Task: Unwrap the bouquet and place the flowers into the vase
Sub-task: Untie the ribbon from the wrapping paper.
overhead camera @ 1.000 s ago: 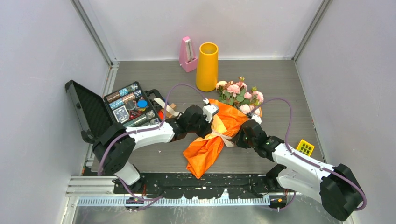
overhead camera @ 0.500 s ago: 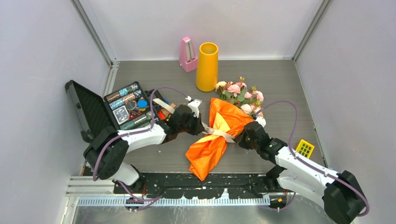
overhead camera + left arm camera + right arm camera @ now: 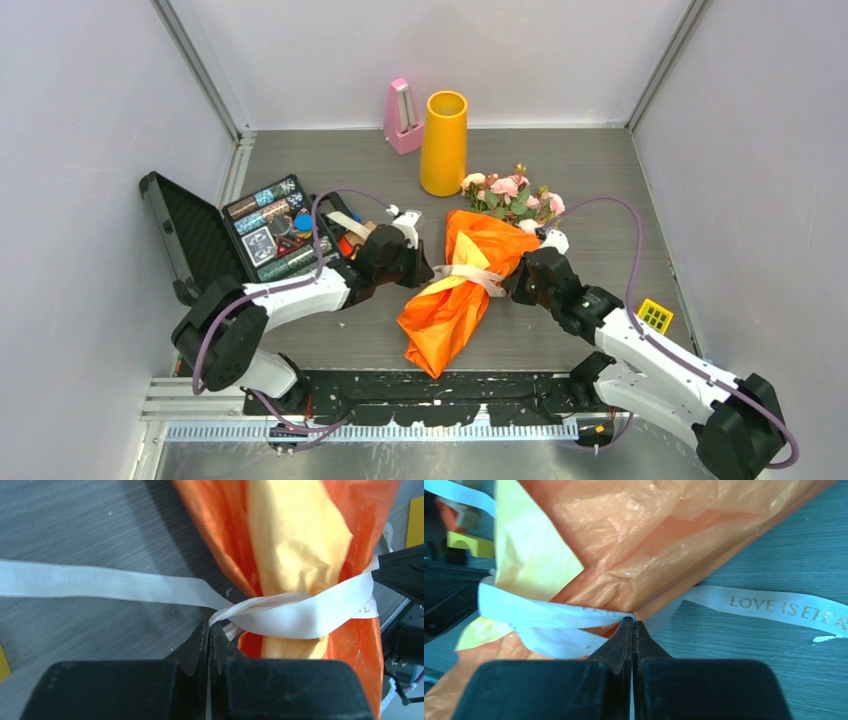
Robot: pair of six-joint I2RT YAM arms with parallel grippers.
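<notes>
While bouquet (image 3: pixel 462 285) lies mid-frame on surface (image 3: pixel 600 170), left jaws and right jaws both clamp ribbon (image 3: pixel 468 272) at its waist, opposite sides; vase (image 3: pixel 444 143) upright above, near flowers (image 3: pixel 510 192).

Bright, even diffuse lighting, soft shadows, crisp top view, slightly soft close-up wrist views.
</notes>
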